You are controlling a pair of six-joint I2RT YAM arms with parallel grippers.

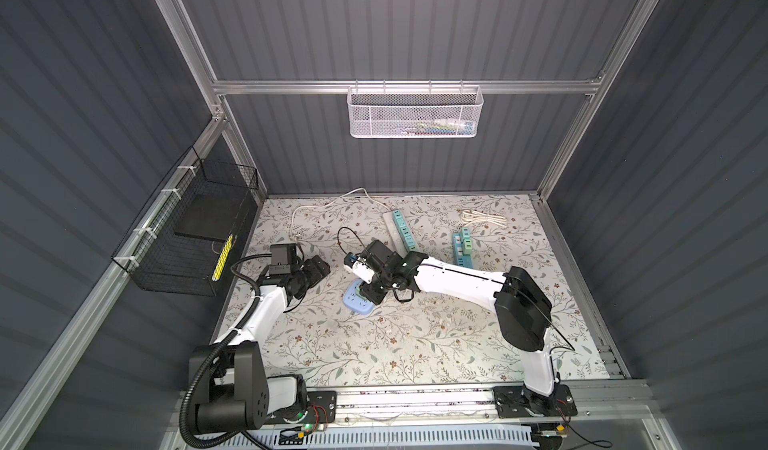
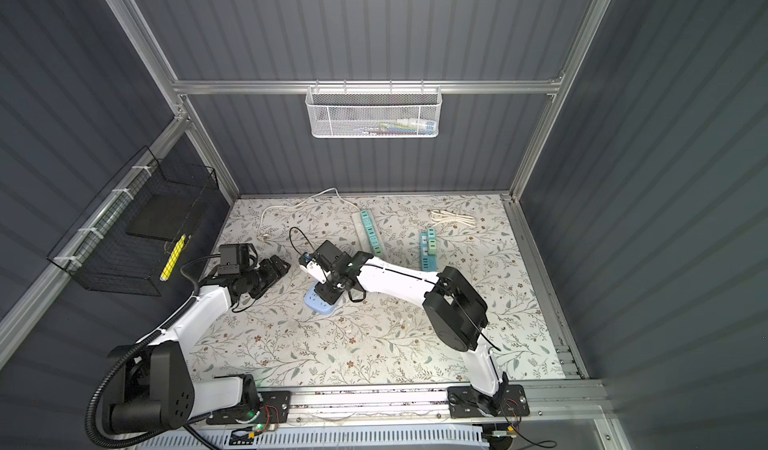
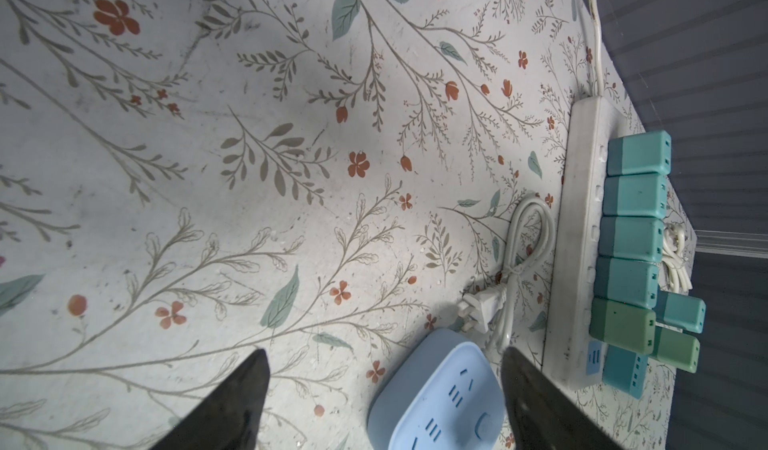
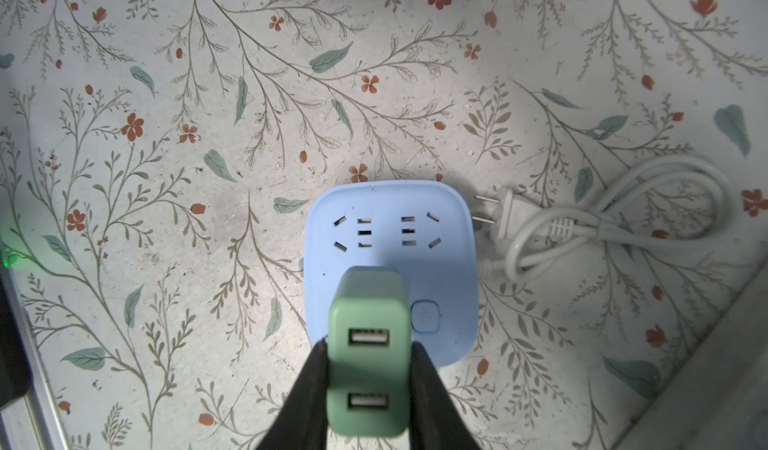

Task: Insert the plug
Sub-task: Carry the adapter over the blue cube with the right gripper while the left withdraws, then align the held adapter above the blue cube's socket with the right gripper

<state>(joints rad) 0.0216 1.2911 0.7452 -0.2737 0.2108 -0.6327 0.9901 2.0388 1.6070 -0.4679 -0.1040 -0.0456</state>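
My right gripper (image 4: 369,346) is shut on the green plug (image 4: 365,298), a charger block with two USB ports facing the camera. The plug stands over the near part of the light blue square socket (image 4: 390,219), beside its round button. Its prongs are hidden, so I cannot tell whether it touches the socket. In both top views the right gripper (image 1: 370,292) (image 2: 326,292) covers part of the socket (image 1: 356,302) (image 2: 318,304). My left gripper (image 3: 384,356) (image 1: 318,267) is open and empty, just left of the socket (image 3: 440,394).
The socket's white cord and two-pin plug (image 4: 511,219) lie beside it. A white power strip with teal chargers (image 1: 401,229) (image 3: 582,240) and a blue strip (image 1: 463,248) lie behind. A coiled white cable (image 1: 484,218) is at the back right. A black wire basket (image 1: 187,235) hangs on the left wall.
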